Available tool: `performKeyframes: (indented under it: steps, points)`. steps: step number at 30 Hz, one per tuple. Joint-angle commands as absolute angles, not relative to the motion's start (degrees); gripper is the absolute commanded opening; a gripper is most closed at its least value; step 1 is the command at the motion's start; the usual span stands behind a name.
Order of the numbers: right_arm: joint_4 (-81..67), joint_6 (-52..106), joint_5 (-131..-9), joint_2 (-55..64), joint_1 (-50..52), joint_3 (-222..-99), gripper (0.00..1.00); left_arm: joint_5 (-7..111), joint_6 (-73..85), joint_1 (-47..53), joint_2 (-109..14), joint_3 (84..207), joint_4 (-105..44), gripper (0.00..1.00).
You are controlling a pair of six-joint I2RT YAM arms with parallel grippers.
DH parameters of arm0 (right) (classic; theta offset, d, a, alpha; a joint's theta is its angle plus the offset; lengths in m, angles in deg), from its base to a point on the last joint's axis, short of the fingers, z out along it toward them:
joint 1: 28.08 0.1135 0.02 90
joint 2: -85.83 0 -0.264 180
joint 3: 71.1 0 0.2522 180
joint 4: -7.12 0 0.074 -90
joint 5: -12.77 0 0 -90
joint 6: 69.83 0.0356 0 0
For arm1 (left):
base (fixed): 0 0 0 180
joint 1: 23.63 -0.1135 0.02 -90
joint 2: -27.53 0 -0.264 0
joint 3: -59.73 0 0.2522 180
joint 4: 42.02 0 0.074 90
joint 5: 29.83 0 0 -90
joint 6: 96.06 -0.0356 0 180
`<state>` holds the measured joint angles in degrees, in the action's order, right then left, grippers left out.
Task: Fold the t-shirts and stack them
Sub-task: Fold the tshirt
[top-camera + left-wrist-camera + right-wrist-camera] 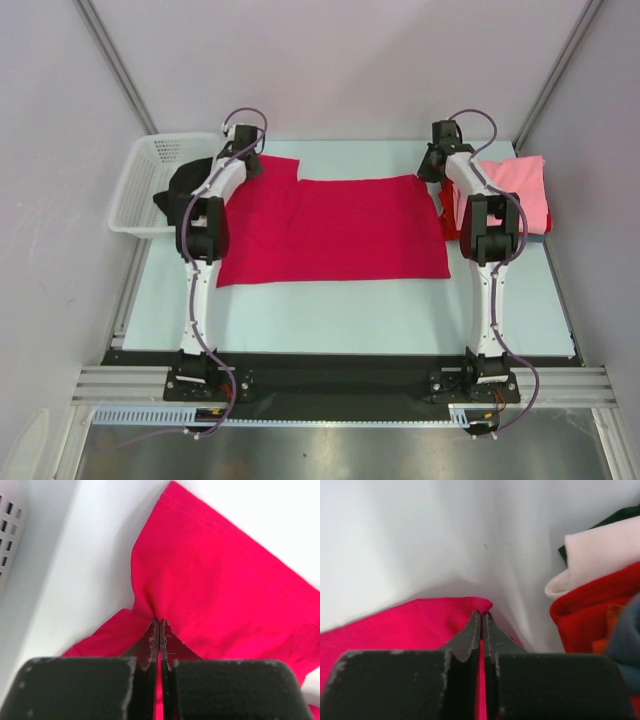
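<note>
Both left end effector and right end effector clamp the crimson t-shirt. A basket sits left of it, folded t-shirts right, on a pale worktop.

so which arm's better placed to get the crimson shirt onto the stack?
Right. The right gripper is shut on the crimson t-shirt at its far right corner, the folded stack just beside it. The left gripper clamps the far left corner, by the basket.
</note>
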<state>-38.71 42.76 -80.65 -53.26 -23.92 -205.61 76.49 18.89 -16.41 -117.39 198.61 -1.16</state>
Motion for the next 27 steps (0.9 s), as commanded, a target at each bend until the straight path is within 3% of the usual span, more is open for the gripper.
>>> performKeyframes:
  steps: [1,19,27]
  points:
    - [-38.90,41.97,-84.08,-47.42,-24.13,-205.54,0.00,77.40,16.97,-15.98,-111.43,198.21,-5.31,0.00]
    - [-37.58,42.93,-79.43,-42.41,-25.71,-198.69,0.00,79.60,12.75,-15.98,-103.26,187.32,-12.43,0.00]
    - [-34.33,43.81,-78.02,-36.87,-25.62,-191.66,0.00,78.19,11.00,-15.63,-94.74,172.11,-24.65,0.00]
